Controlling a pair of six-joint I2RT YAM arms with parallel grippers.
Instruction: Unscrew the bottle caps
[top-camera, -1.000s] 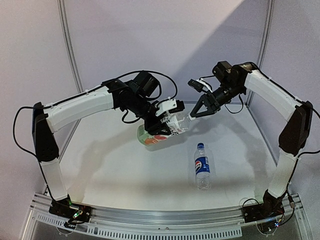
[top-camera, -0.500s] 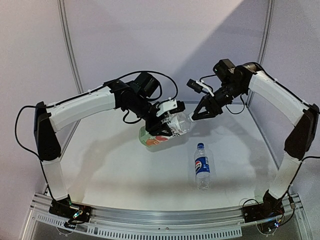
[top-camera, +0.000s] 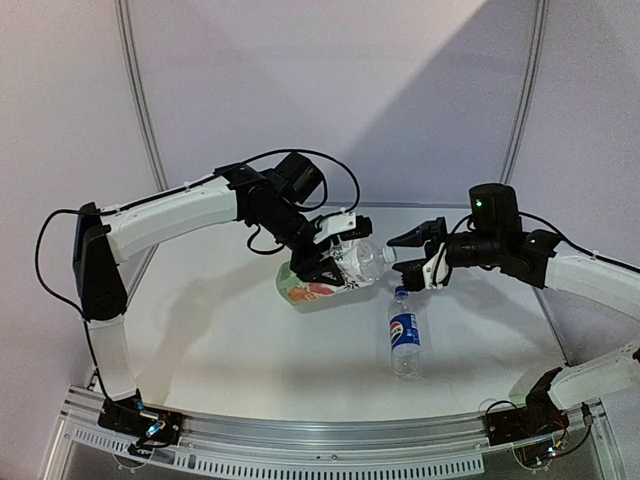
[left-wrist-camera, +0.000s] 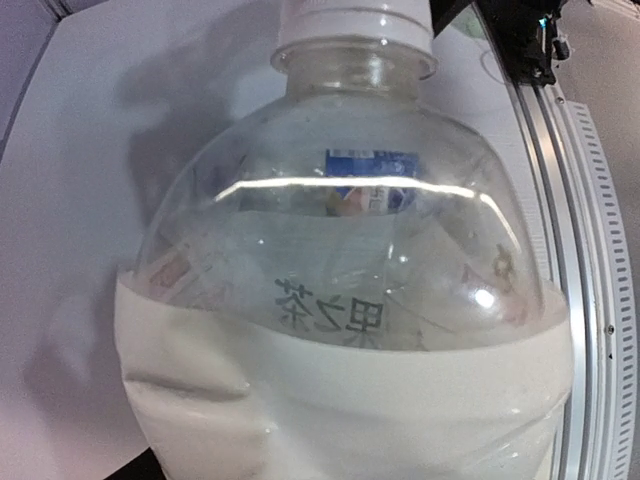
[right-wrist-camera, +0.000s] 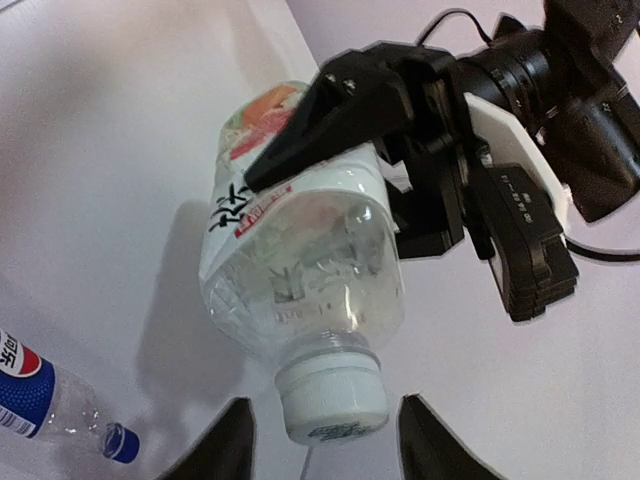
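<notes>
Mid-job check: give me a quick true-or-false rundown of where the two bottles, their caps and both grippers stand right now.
1. The left gripper grips the wide clear plastic bottle with the green-white-orange label, with its neck pointing toward the right arm. True.
2. The round white plastic screw cap is off that bottle. False: it sits on the neck.
3. The right gripper is clamped on the white cap. False: its jaws stand open on either side of it, not touching.
4. The slim clear Pepsi-labelled bottle lies on the white table with its small blue cap on. True.
</notes>
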